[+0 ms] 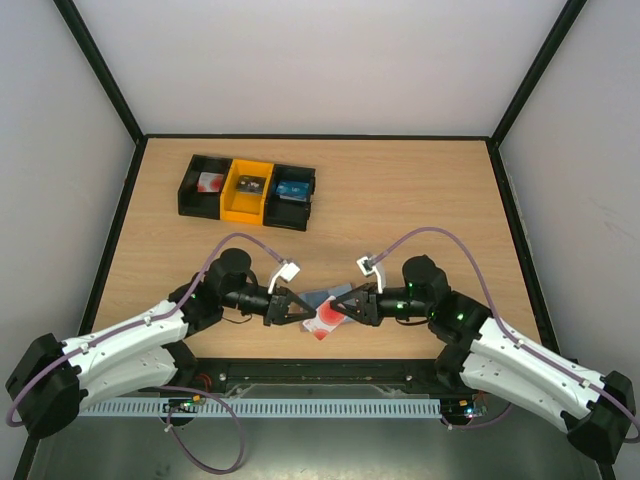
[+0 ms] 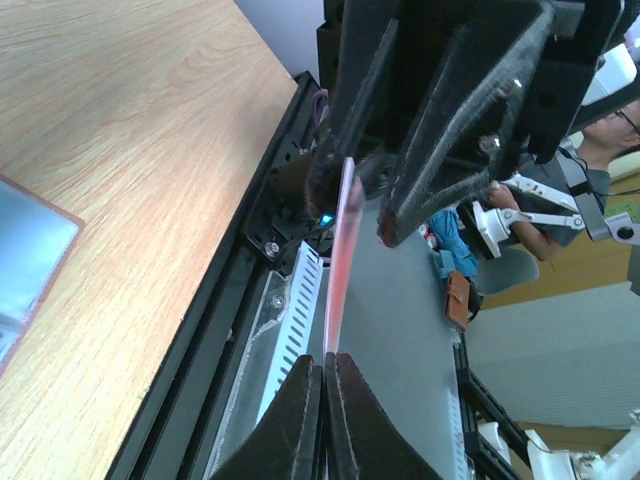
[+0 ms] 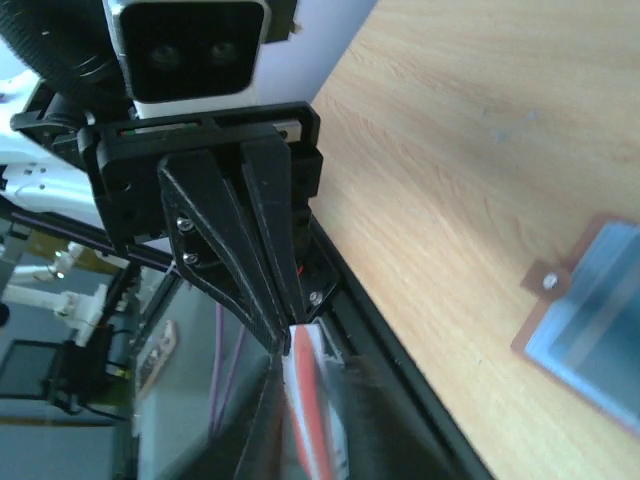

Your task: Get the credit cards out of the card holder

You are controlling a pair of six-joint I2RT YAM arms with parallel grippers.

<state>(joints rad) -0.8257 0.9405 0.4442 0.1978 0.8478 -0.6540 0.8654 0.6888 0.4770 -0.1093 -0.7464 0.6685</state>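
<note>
A pinkish-red credit card (image 1: 324,322) hangs on edge over the table's near edge, between my two grippers. My left gripper (image 1: 303,312) is shut on one end of it; the left wrist view has the card (image 2: 340,260) running straight out from the closed fingertips (image 2: 328,372). My right gripper (image 1: 342,309) straddles the far end, its jaws a little apart, with a gap beside the card (image 3: 308,385). The card holder (image 1: 322,297) lies open on the table just behind, blue-grey inside with a brown rim (image 2: 20,262) (image 3: 590,315).
A row of three bins stands at the back left: black (image 1: 203,186), yellow (image 1: 247,190), black (image 1: 293,190), each with small items inside. The black frame rail (image 1: 320,372) runs along the table's near edge, under the card.
</note>
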